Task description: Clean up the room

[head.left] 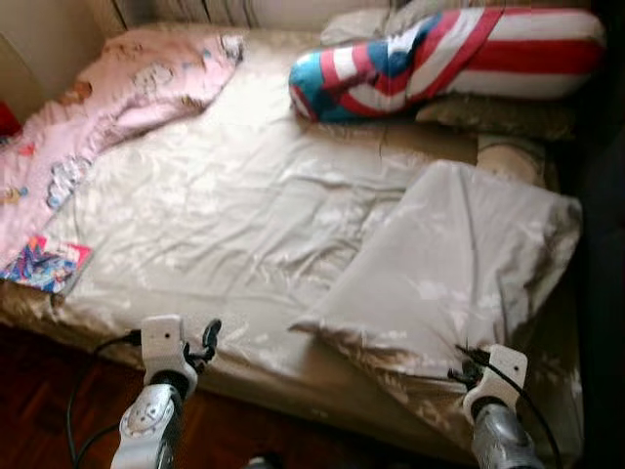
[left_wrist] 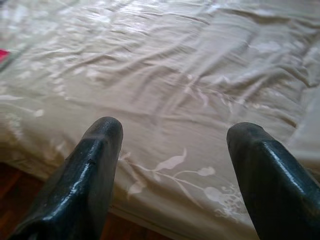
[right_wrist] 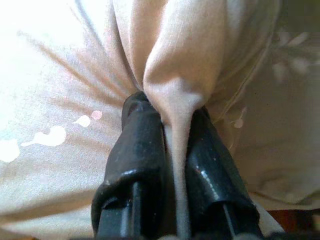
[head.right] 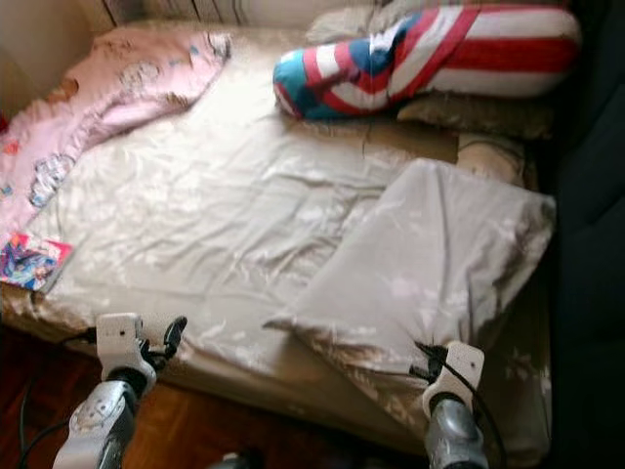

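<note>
**Right gripper pinches the beige pillow at the bed's near edge**

I have the right gripper (right_wrist: 172,135) closed on a fold of the beige pillow's case, the cloth squeezed between its two black fingers (right_wrist: 140,150) at the near right corner of the bed (head.left: 244,225). The pillow lies spread out on the bed's right side, one corner pointing towards the middle. My left gripper (left_wrist: 175,165) hovers over the near left edge of the sheet, its fingers spread wide and holding nothing.

To do this step well, I judge that the pinch must stay deep enough that the slippery fabric does not slide out when I pull. I would draw the fold slowly, towards the part of the bed where the pillow should lie, and watch for the cloth thinning between the fingers. The left gripper could take a second corner, so the pillow lies straight and flat.

Farther off, a pink blanket (head.left: 117,88) is crumpled at the far left, a striped red, white and blue bolster (head.left: 439,59) lies across the far end, and a colourful booklet (head.left: 44,264) sits at the near left edge.
</note>
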